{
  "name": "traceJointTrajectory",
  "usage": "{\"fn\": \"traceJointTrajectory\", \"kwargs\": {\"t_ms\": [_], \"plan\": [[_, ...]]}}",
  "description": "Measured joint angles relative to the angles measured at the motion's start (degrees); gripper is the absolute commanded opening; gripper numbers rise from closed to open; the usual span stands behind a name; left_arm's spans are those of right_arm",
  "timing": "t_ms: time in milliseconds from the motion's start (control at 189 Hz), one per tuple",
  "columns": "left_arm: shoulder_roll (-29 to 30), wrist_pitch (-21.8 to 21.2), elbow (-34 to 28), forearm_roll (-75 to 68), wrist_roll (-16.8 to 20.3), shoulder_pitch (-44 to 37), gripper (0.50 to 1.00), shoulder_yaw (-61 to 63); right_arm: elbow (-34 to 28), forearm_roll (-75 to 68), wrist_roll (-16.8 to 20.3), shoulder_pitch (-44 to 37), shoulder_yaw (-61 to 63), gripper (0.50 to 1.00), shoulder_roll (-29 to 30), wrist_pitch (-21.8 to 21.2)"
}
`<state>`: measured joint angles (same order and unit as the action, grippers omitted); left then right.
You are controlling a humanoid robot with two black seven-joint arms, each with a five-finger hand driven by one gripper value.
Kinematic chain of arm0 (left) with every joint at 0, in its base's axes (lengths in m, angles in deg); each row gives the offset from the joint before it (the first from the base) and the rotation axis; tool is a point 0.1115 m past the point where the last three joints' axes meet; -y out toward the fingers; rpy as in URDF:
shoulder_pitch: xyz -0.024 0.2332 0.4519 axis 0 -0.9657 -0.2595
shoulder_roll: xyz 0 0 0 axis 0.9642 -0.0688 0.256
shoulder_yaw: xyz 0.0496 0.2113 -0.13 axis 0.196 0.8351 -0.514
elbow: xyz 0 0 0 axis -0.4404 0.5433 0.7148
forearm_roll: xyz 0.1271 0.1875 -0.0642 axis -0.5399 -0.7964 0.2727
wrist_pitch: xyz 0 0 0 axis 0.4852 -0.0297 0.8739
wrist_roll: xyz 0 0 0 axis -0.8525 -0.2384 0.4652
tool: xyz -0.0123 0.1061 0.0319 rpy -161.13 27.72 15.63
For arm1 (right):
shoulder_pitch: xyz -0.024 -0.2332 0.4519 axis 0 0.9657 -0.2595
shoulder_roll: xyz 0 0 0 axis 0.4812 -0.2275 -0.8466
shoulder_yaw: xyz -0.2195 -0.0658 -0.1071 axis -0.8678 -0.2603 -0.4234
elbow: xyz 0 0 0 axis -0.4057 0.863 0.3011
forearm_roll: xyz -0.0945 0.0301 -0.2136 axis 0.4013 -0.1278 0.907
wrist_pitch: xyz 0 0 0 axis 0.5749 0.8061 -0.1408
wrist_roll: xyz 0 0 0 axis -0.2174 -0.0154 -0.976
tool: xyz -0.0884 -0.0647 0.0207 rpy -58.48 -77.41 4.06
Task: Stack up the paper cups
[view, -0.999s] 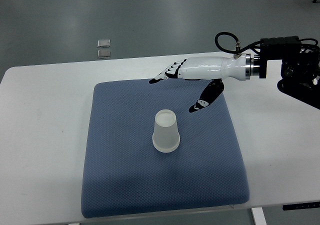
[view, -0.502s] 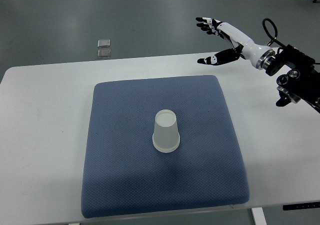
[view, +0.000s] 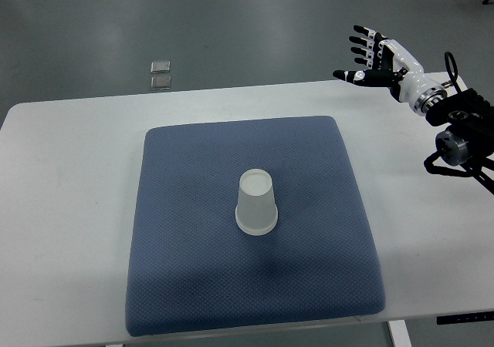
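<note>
The right hand (view: 376, 50) hangs empty, fingers spread, above the table's (view: 69, 177) far right corner — well apart from the inverted cup (view: 255, 202) mid-pad (view: 185, 285) — so any grasp should close gently around its wall.

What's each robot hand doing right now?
Right robot hand: open, fingers spread, holding nothing, raised past the table's far right corner.
Left robot hand: not in view.
</note>
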<state>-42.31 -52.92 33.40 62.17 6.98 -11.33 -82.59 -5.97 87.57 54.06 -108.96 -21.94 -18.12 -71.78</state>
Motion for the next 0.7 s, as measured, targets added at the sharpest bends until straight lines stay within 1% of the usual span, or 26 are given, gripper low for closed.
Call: {"fn": "traceJointTrajectory", "kwargs": {"t_ms": [322,544,697], "plan": [[0.0,0.0,0.0,0.0,0.0,0.0,1.0,0.0,2.29,-3.54,-0.43,1.24,-0.15,0.915,1.12,0.04],[0.0,0.0,0.0,0.0,0.0,0.0,1.0,0.0,2.54,-3.62,-0.38,2.19,-0.39,0.915,1.45,-0.43],[0.0,0.0,0.0,0.0,0.0,0.0,1.0,0.0,2.52,-3.69,-0.28,3.0,-0.25,0.915,3.42,-0.25]]}}
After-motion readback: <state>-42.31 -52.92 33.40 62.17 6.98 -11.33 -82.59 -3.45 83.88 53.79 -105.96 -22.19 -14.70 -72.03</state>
